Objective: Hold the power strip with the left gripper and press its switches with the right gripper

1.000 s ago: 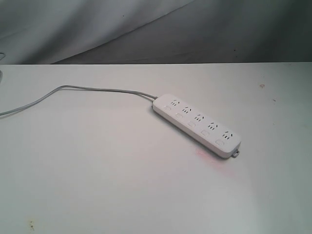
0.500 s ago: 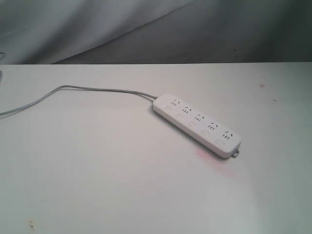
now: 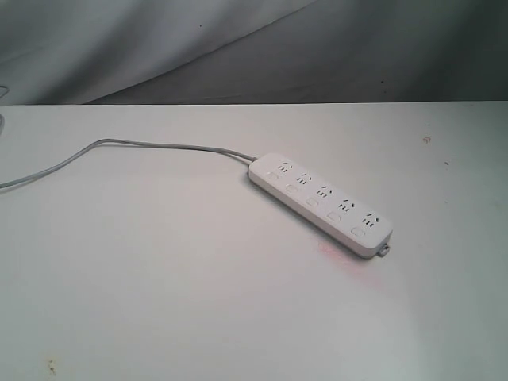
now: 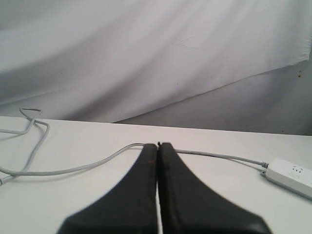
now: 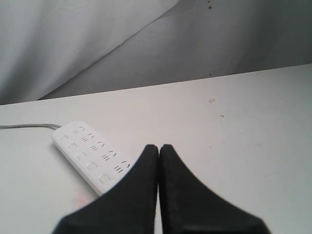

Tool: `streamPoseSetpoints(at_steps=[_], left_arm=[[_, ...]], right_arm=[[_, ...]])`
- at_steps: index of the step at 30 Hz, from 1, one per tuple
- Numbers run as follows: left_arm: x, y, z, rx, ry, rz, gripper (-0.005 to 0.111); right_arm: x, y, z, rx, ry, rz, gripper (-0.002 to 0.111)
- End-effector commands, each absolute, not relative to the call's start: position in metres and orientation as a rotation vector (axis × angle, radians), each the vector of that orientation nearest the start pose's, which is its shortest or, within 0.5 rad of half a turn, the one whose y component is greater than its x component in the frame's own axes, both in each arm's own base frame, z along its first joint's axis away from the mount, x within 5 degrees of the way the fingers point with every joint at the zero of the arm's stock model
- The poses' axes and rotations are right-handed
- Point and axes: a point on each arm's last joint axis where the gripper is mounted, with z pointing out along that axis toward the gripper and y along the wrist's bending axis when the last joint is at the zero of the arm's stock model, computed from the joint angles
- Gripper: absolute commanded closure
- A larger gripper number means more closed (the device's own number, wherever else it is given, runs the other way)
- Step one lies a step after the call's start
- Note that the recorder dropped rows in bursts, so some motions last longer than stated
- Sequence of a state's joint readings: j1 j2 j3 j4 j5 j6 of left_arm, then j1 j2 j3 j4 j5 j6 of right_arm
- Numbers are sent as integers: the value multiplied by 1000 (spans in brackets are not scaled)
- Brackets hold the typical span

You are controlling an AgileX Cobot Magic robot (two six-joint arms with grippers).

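Your left gripper (image 4: pixel 158 146) has its two black fingers clenched flat against each other with nothing between them, and your right gripper (image 5: pixel 159 146) is closed the same way, also empty. Both hang clear of the white table (image 3: pixel 159 278). In the right wrist view the dark fingers cover one end of the power strip (image 3: pixel 320 203). In the left wrist view only the strip's cable end shows, well apart from the tips. In the exterior view the strip lies flat, right of centre, running diagonally from upper left to lower right. Its switches (image 3: pixel 312 204) sit in a row along the edge nearer the bottom of the frame. Its grey cable (image 3: pixel 159 147) leaves the upper-left end and curves off the left edge. A small mounting tab (image 3: pixel 384 251) sticks out at the lower-right end, just beside a faint pink patch (image 3: pixel 345 255) on the tabletop. A small speck (image 3: pixel 426 140) marks the table at upper right, and a draped grey cloth (image 3: pixel 159 40) fills the background.
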State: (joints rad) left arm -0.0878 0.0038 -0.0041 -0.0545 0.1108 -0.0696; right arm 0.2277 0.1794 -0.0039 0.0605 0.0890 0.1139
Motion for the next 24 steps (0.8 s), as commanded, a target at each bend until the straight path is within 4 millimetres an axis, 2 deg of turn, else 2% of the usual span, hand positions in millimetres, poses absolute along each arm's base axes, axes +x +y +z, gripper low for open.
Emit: streamPoseSetpoints(at_steps=[1,21,24], left_arm=[[56,-5,204,-26,1592,-167,107],[56,-5,204,-26,1592,-167,107],[56,-5,204,-26,1592,-167,107]], right_arm=[[68,16,194,-57,1761,281,108],[68,16,194,-60,1761,280,108],[65,15,197,-60,1711,284,108]])
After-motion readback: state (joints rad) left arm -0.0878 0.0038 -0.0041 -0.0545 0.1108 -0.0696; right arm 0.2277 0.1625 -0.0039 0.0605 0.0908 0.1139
